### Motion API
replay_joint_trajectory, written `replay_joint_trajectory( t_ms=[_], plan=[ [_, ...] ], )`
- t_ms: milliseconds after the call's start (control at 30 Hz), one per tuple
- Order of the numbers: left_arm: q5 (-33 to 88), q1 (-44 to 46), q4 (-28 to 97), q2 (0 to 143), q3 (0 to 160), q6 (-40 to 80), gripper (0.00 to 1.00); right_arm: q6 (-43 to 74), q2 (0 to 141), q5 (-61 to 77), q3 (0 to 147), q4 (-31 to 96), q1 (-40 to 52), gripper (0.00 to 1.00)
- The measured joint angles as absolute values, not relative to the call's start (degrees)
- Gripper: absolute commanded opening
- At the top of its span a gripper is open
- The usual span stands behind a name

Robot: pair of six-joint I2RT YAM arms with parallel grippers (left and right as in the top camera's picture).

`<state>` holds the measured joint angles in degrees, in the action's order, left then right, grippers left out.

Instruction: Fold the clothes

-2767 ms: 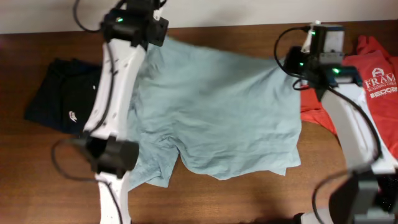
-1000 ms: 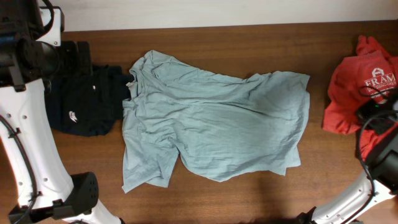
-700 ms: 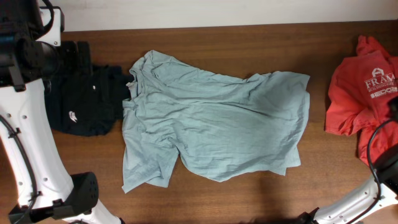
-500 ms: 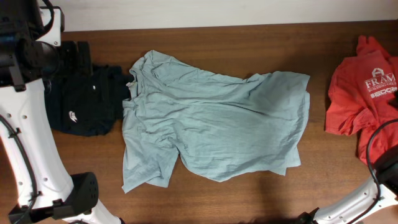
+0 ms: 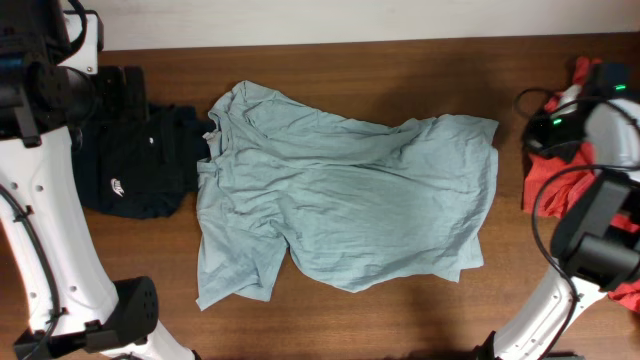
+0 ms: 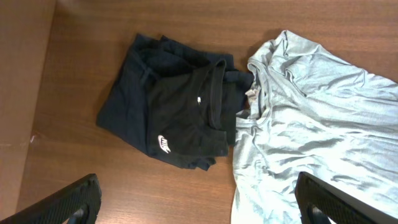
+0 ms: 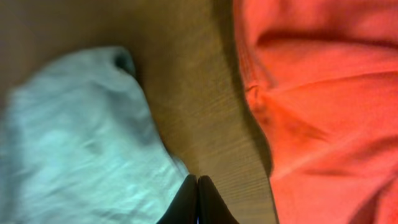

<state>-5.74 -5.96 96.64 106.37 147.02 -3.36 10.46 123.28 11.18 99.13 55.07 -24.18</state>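
**First fold not yet begun: 2 hands off the cloth**

The pale grey-blue T-shirt [image 5: 340, 190] lies spread open and wrinkled on the table [image 5: 400, 70], with no edge turned over, so I judge the folding has not started and the step in hand is the approach to a first grasp.

The right gripper [image 7: 197, 199] has its 2 fingers pressed together and holds nothing. It hangs over a strip of bare wood, with a corner of the pale shirt just to its left and the red T-shirt [image 7: 323, 93] just to its right. To pinch that corner it would need to part its fingers first and shift left, keeping off the red cloth.

The left gripper [image 6: 196, 190] stands spread wide and empty. The navy T-shirt [image 6: 174, 112] lies directly ahead of it, and the pale shirt's collar [image 6: 252, 93] is ahead and to its right, touching the navy one. A grasp at the collar side calls for care not to catch navy fabric as well.

Room looks fair. Bare wood runs beyond the pale shirt on the far side of both hands and along the near side too, enough to lay a fold inward. The table's side edge lies to the left of the left hand, and the red shirt crowds the right.
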Motion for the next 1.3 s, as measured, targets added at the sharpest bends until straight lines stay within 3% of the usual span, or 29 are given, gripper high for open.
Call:
replay_joint_trajectory(
  t_ms=[333,667,867,1100,1200,1300],
  plan=[
    [-5.8,-6.0,96.6,106.2,147.0,-3.4,0.99,12.7,123.4,1.5,88.6,47.5,-27.7,0.04],
    [-5.7,-6.0,96.7,105.1,147.0,-3.3,0.99,17.1,123.4,-3.1,89.1,53.0,-42.9,0.04],
    [-5.7,-6.0,96.7,104.6,147.0,-3.4,0.99,17.9,123.2,8.4,94.2,59.1,-48.7,0.05],
    [-5.7,-6.0,96.6,104.2,144.7,-3.4,0.98,14.1,114.7,28.1,96.5,61.1,-48.2,0.10],
    [-4.5,-6.0,96.4,104.3,140.1,-3.3,0.83,12.2,108.5,33.8,97.3,62.3,-45.9,0.09],
    [-1.2,-6.0,94.7,104.6,133.3,-4.1,0.79,10.2,104.0,35.8,98.3,64.6,-41.2,0.09]
  ],
)
